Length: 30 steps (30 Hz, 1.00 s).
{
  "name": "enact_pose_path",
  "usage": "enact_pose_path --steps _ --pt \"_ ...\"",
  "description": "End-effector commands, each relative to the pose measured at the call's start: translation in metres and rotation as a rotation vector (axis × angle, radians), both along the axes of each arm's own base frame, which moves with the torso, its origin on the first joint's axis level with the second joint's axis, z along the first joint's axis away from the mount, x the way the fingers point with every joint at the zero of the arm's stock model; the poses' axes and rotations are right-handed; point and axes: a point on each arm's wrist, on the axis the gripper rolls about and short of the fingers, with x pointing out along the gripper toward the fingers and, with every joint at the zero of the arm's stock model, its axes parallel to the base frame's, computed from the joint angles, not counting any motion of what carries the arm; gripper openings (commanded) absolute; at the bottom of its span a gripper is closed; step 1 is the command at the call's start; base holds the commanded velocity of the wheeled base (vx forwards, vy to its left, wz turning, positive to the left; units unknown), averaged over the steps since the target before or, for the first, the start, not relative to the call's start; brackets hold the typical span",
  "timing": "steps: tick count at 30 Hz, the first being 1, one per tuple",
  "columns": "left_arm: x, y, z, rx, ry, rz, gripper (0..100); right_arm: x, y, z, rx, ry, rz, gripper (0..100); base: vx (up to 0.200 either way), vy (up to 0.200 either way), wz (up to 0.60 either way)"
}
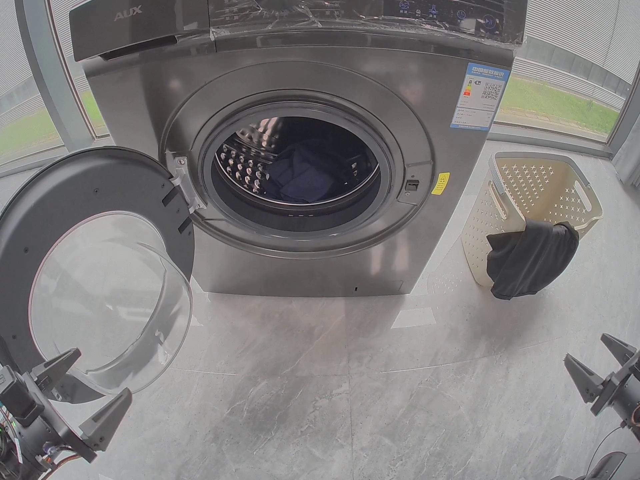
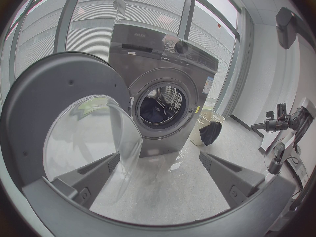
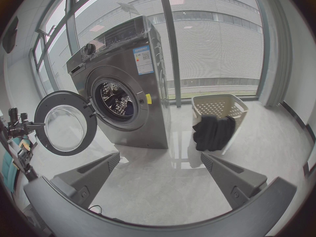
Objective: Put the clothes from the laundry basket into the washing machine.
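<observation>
My left gripper (image 1: 93,378) and right gripper (image 1: 588,349) hold their fingers spread, gripping nothing. Ahead of the right gripper, well apart, one dark garment (image 1: 531,258) drapes over the near rim of the laundry basket (image 1: 533,181), its long axis vertical and its loose end pointing floorward: this remains. Ahead of both, dark clothes (image 1: 300,171) lie inside the open washing machine (image 1: 427,88): judged done.

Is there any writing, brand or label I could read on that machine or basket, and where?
Drawer panel of the washing machine: a short brand logo in pale letters, not quoted here.
Blue-and-white label: print and a square code, too small to read.
Yellow sticker: too small to read.
Control panel: lit symbols, blurred under plastic wrap.
Laundry basket: no writing seen.
</observation>
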Motion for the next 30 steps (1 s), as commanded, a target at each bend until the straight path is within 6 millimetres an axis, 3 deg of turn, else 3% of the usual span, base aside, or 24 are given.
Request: enact_pose_path --steps 1,9,30 --pt "-0.037 0.024 -0.015 -0.066 -0.090 0.056 100 -0.049 -0.019 -0.016 0.037 -0.134 -0.133 100 0.000 0.000 0.00" --pt "-0.056 0.033 -0.037 -0.103 -0.065 0.157 100 -0.080 -0.017 -0.047 0.029 -0.148 -0.153 100 0.000 -0.175 0.00" --pt "-0.067 0.032 -0.050 0.109 -0.081 0.574 100 -0.081 -0.018 -0.052 -0.049 -0.153 -0.191 100 0.000 -0.200 0.00"
